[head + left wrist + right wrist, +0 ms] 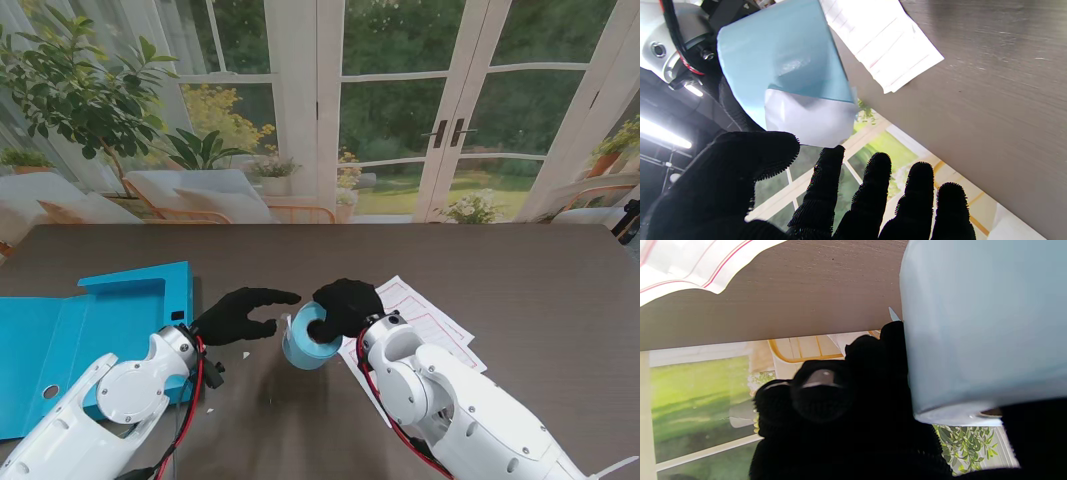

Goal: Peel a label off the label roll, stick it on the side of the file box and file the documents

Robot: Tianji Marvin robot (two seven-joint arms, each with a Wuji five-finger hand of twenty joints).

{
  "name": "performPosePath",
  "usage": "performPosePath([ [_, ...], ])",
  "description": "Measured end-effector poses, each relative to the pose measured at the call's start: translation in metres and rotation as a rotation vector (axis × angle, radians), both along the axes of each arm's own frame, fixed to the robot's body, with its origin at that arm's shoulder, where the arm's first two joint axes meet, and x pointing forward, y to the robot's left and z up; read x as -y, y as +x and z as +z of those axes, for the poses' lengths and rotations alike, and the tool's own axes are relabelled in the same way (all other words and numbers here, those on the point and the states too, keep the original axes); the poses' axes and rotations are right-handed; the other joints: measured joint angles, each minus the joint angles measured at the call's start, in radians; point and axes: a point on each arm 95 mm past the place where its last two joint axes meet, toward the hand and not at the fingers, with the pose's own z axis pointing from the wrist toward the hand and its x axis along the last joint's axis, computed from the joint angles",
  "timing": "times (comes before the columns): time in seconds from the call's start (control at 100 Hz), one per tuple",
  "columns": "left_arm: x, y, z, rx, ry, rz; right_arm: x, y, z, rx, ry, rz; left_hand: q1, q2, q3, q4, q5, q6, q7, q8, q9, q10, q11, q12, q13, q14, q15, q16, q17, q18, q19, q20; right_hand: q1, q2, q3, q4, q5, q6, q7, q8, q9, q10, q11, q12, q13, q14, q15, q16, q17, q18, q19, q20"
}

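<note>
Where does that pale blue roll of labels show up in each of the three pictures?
Stand view: label roll at table centre, held by the right hand.
Left wrist view: label roll beyond the fingertips, a white label peeling off.
Right wrist view: label roll fills one side, close up.
Shared landmark: the red-lined documents.

White arms (470, 405), red cables (196, 385), black-gloved fingers (873, 186)

A dark brown wood-grain table (520, 290) carries an open bright blue cardboard file box (90, 330) lying flat at the left, and a loose stack of white paper documents with red ruled lines (425, 320) near the middle, partly fanned out.
</note>
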Motion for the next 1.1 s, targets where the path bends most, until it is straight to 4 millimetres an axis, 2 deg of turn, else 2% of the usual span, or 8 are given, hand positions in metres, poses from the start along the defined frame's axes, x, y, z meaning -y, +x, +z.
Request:
performPosePath([
  [0.28,0.006,0.002,-0.001,0.007,0.000,-0.026,-0.001,-0.002,0.001,-0.005,0.010,0.002,0.000,-0.012,0.016,0.000,0.025,0.004,0.087,0.057,0.032,-0.001,0.023,0.046,0.023,0.011,0.065,0.031,0.030,0.011,0.024,0.077,0.000,0.000,0.000,0.000,0.000,0.001,0.000,0.000,0.000,0.001,0.000,0.000,0.000,0.001,0.000,0.000,0.000,0.001,0.000,0.016],
  [0.39,0.008,0.003,-0.002,0.012,0.003,-0.030,-0.002,-0.002,0.001,-0.016,0.017,-0.003,0.002,-0.041,0.034,0.000,0.024,0.035,0.190,0.102,0.040,-0.002,0.044,0.072,0.025,0.011,0.096,0.042,0.041,0.012,0.034,0.101,0.000,0.000,0.000,0.000,0.000,0.001,0.000,0.000,0.000,0.001,0.000,0.000,0.000,0.002,0.000,0.000,0.000,0.001,0.000,0.016],
  [0.47,0.009,0.003,-0.004,0.015,0.009,-0.031,-0.002,-0.002,0.001,-0.022,0.020,-0.007,0.002,-0.064,0.103,0.074,0.003,0.051,0.290,0.144,0.041,-0.002,0.081,0.110,0.050,0.014,0.134,0.067,0.064,0.014,0.060,0.130,0.000,0.000,0.000,0.000,0.000,0.002,0.000,0.000,0.000,0.001,0.000,0.000,0.000,0.002,0.000,0.000,0.000,0.001,0.000,0.017],
  [0.58,0.011,0.003,-0.006,0.031,0.015,-0.023,0.000,-0.002,0.003,-0.034,0.024,-0.018,0.002,-0.064,0.130,0.075,-0.018,0.086,0.447,0.198,0.057,-0.010,0.143,0.169,0.074,0.020,0.194,0.105,0.072,0.015,0.176,0.190,0.001,0.000,0.000,0.000,0.000,0.007,0.000,0.000,0.000,0.005,0.000,0.000,0.000,0.003,0.000,0.000,0.000,0.002,0.000,0.017],
  [0.6,0.011,0.003,-0.007,0.034,0.015,-0.020,0.001,-0.003,0.004,-0.040,0.025,-0.022,0.002,-0.072,0.139,0.096,-0.018,0.089,0.482,0.207,0.077,-0.011,0.160,0.184,0.076,0.021,0.215,0.115,0.059,0.015,0.249,0.193,0.002,0.000,0.000,0.000,0.000,0.009,0.000,0.000,0.000,0.007,0.000,0.000,0.000,0.004,0.000,0.000,0.000,0.002,0.000,0.017],
  [0.7,0.014,0.005,-0.011,0.041,0.011,-0.016,0.002,-0.009,0.012,-0.046,0.037,-0.025,0.003,-0.074,0.148,0.116,-0.029,0.101,0.578,0.239,0.095,-0.011,0.230,0.242,0.103,0.024,0.283,0.150,-0.007,0.015,0.553,0.110,0.005,0.000,0.001,0.000,0.000,0.009,-0.001,0.000,0.000,0.007,0.000,0.000,0.000,0.004,0.000,0.000,0.000,0.002,-0.001,0.017],
  [0.79,0.017,0.006,-0.014,0.040,0.008,-0.020,0.001,-0.011,0.013,-0.044,0.043,-0.021,0.003,-0.074,0.169,0.131,-0.028,0.111,0.625,0.259,0.106,-0.013,0.289,0.288,0.121,0.028,0.346,0.181,-0.016,0.016,0.701,0.036,0.005,0.000,0.001,0.000,0.000,0.012,-0.002,0.000,0.000,0.009,0.000,0.000,0.000,0.005,0.000,0.000,0.000,0.002,-0.001,0.017],
  [1.1,0.020,0.007,-0.017,0.021,-0.010,-0.036,0.003,-0.012,0.012,-0.048,0.038,-0.024,0.002,-0.074,0.130,0.129,-0.028,0.108,0.568,0.233,0.107,-0.013,0.303,0.303,0.114,0.033,0.364,0.193,-0.038,0.016,0.752,-0.026,0.006,-0.001,0.002,0.000,-0.001,0.016,-0.006,0.000,-0.001,0.011,0.000,0.000,0.000,0.007,0.000,0.000,0.000,0.003,-0.001,0.017],
])
